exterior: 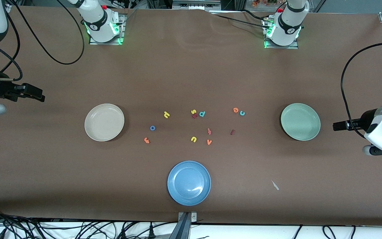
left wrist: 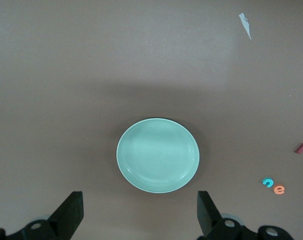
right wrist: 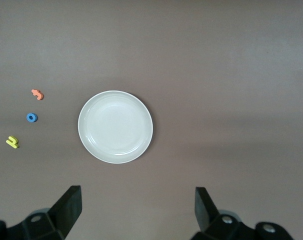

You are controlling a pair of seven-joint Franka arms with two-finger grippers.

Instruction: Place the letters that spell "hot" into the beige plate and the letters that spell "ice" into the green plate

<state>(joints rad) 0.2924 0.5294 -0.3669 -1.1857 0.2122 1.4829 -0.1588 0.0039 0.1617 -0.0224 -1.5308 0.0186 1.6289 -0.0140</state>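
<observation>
Letters all loose on the table between the beige plate (exterior: 104, 122) and green plate (exterior: 300, 121), both empty. Yellow h (exterior: 166, 115), blue o (exterior: 152, 127), orange t (exterior: 146, 140) lie toward beige; orange e (exterior: 235, 110), teal c (exterior: 242, 113), dark red i (exterior: 232, 132) toward green. My left gripper (left wrist: 140, 212) and right gripper (right wrist: 136, 209) hang wide open, each up over a table end, holding nothing. Risks: grabbing the salmon t-lookalike (exterior: 209, 131) or teal d (exterior: 202, 114); e and c nearly touch, so I could pinch both.
</observation>
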